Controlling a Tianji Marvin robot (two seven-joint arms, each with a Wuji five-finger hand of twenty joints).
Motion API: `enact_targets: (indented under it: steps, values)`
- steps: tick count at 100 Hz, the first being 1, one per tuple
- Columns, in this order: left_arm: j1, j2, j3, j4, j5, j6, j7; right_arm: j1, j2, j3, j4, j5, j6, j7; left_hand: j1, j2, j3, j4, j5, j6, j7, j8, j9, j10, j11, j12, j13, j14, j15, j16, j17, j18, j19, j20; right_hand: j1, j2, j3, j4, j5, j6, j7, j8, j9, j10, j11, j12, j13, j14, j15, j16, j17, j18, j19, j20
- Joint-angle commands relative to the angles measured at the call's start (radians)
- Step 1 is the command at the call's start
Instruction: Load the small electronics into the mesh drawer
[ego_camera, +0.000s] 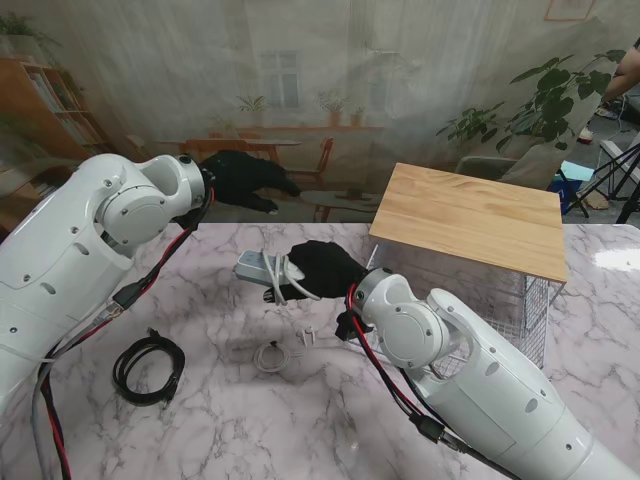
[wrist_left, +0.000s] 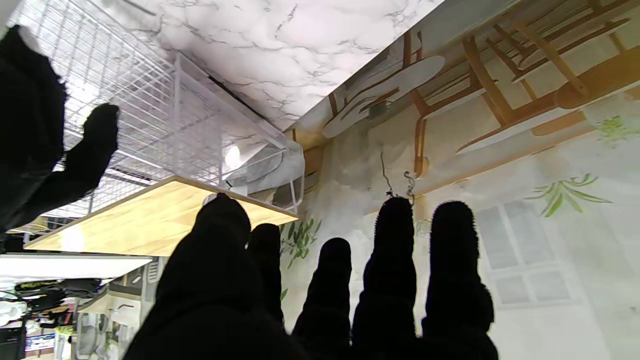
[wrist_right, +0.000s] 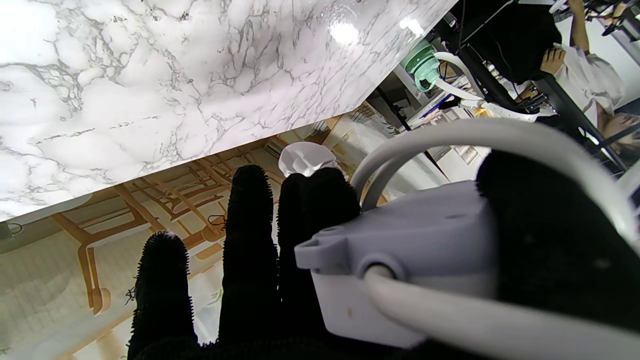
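Note:
My right hand (ego_camera: 322, 268) is shut on a white power strip (ego_camera: 258, 267) and holds it above the table's middle, just left of the mesh drawer (ego_camera: 505, 292). In the right wrist view the power strip (wrist_right: 400, 260) fills the palm, its white cord (wrist_right: 480, 132) looping over my thumb. My left hand (ego_camera: 250, 180) hovers open past the table's far edge, fingers (wrist_left: 395, 260) spread and holding nothing. A black coiled cable (ego_camera: 148, 368), a small white coiled cable (ego_camera: 272, 355) and a tiny white item (ego_camera: 308, 333) lie on the marble.
The wire drawer unit carries a wooden top (ego_camera: 470, 215) at the right; the left wrist view shows its mesh (wrist_left: 150, 115) and the wooden top (wrist_left: 150, 215). A painted backdrop stands behind the marble table (ego_camera: 250, 430). A person's arm (ego_camera: 625, 70) is at far right.

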Motion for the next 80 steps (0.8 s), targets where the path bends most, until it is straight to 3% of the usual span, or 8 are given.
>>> enact_targets:
  steps: [1, 29, 43, 62, 68, 71, 80]
  values:
    - [0.002, 0.000, -0.012, 0.019, 0.001, 0.020, -0.015, -0.011, -0.004, 0.015, -0.020, 0.009, 0.012, -0.010, 0.009, 0.039, -0.017, -0.005, 0.010, 0.027, 0.012, 0.010, 0.016, 0.008, 0.006, 0.010, 0.001, 0.007, 0.022, 0.009, -0.003, 0.010, 0.030, 0.015, 0.206, 0.183, 0.327, 0.009, 0.069, -0.165, 0.030, 0.014, 0.007, -0.070, 0.043, 0.005, 0.006, -0.005, 0.057, -0.003, -0.013, 0.010, 0.010, -0.016]
    - [0.015, 0.003, -0.035, 0.127, 0.081, 0.079, 0.022, -0.036, -0.008, 0.077, -0.071, -0.002, 0.033, -0.041, -0.025, 0.065, -0.017, 0.003, 0.083, 0.055, 0.049, 0.051, 0.175, -0.005, 0.047, 0.041, 0.055, -0.008, 0.052, 0.042, -0.030, -0.010, 0.098, 0.051, 0.203, 0.187, 0.323, 0.008, 0.066, -0.172, 0.029, 0.014, 0.004, -0.071, 0.042, 0.005, 0.003, -0.005, 0.058, -0.002, 0.015, 0.004, 0.033, -0.007]
    - [0.040, 0.006, -0.059, 0.173, 0.089, 0.111, 0.040, -0.067, -0.002, 0.133, -0.105, -0.033, 0.042, -0.047, 0.002, 0.072, -0.009, -0.001, 0.117, 0.067, 0.063, 0.081, 0.253, -0.002, 0.060, 0.058, 0.104, 0.003, 0.081, 0.065, -0.026, -0.008, 0.135, 0.070, 0.206, 0.199, 0.307, 0.006, 0.053, -0.183, 0.027, 0.014, -0.010, -0.075, 0.032, -0.003, -0.008, -0.007, 0.061, 0.000, 0.061, -0.010, 0.109, 0.051]
    - [0.107, 0.020, -0.139, 0.167, 0.171, 0.044, 0.054, -0.147, 0.016, 0.232, -0.162, -0.115, 0.032, -0.034, -0.014, 0.075, -0.017, 0.000, 0.138, 0.071, 0.059, 0.086, 0.293, 0.000, 0.057, 0.064, 0.131, 0.005, 0.096, 0.079, -0.018, -0.006, 0.157, 0.082, 0.206, 0.215, 0.281, 0.005, 0.033, -0.214, 0.029, 0.009, -0.019, -0.084, 0.022, -0.013, -0.005, -0.009, 0.069, 0.008, 0.128, -0.025, 0.216, 0.194]
    - [0.126, 0.023, -0.160, 0.164, 0.194, 0.021, 0.068, -0.181, 0.022, 0.269, -0.185, -0.137, 0.028, -0.028, -0.018, 0.076, -0.017, 0.001, 0.134, 0.066, 0.053, 0.086, 0.294, -0.002, 0.053, 0.065, 0.133, 0.004, 0.097, 0.081, -0.015, -0.007, 0.160, 0.083, 0.207, 0.215, 0.278, 0.006, 0.030, -0.217, 0.031, 0.006, -0.019, -0.082, 0.023, -0.013, 0.001, -0.007, 0.091, 0.020, 0.170, -0.041, 0.272, 0.263]
    - [0.135, 0.024, -0.169, 0.163, 0.199, 0.015, 0.072, -0.198, 0.024, 0.287, -0.196, -0.150, 0.024, -0.027, -0.020, 0.078, -0.017, 0.002, 0.132, 0.066, 0.051, 0.086, 0.293, -0.003, 0.052, 0.066, 0.134, 0.004, 0.097, 0.082, -0.015, -0.008, 0.161, 0.083, 0.209, 0.216, 0.275, 0.006, 0.026, -0.219, 0.033, 0.001, -0.020, -0.083, 0.025, -0.014, 0.005, -0.005, 0.115, 0.035, 0.204, -0.056, 0.307, 0.348]
    - [0.154, 0.026, -0.187, 0.162, 0.211, 0.005, 0.081, -0.252, 0.031, 0.341, -0.227, -0.195, 0.008, -0.025, -0.022, 0.079, -0.016, 0.002, 0.131, 0.066, 0.047, 0.088, 0.295, -0.001, 0.049, 0.069, 0.135, 0.007, 0.098, 0.085, -0.015, -0.008, 0.165, 0.085, 0.211, 0.223, 0.266, 0.003, 0.019, -0.222, 0.033, -0.002, -0.022, -0.082, 0.027, -0.015, 0.018, -0.002, 0.167, 0.062, 0.256, -0.090, 0.409, 0.417]
